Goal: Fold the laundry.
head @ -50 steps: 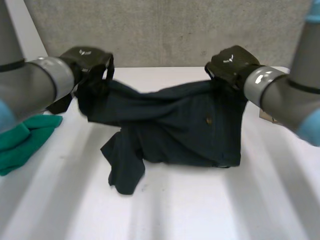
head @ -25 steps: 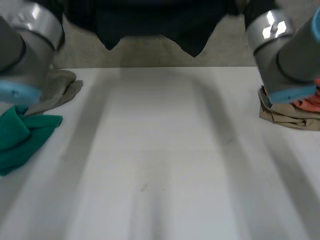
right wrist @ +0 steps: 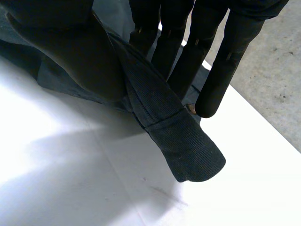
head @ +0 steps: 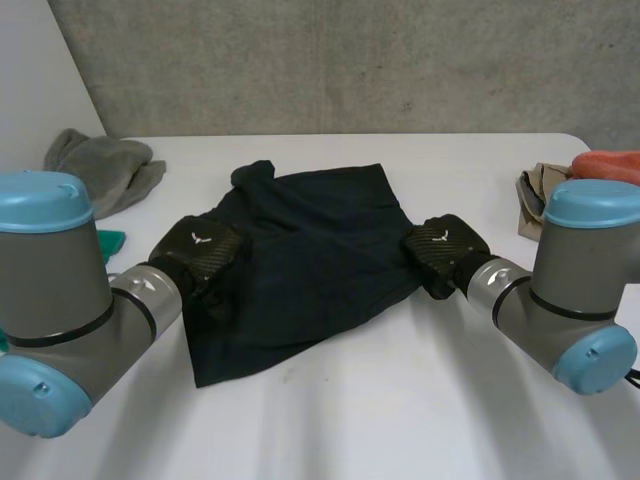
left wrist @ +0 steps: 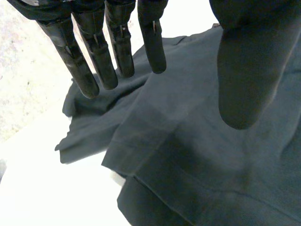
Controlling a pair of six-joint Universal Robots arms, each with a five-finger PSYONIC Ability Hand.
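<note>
A dark navy garment lies spread on the white table, with a bunched part at its far left corner. My left hand hovers at the garment's left edge. In the left wrist view its fingers are straight and apart from the thumb, hovering over the cloth and holding nothing. My right hand is at the garment's right edge. There its thumb and fingers pinch a corner of the cloth, which sticks out past them, just above the table.
A grey cloth lies at the back left, with a bit of green cloth beside my left arm. A folded tan cloth and an orange one sit at the right edge. A concrete wall stands behind the table.
Both hands swung the garment up off the table and brought it down again; it now lies spread out flat. The left hand has opened and let go; the right still pinches its corner.
</note>
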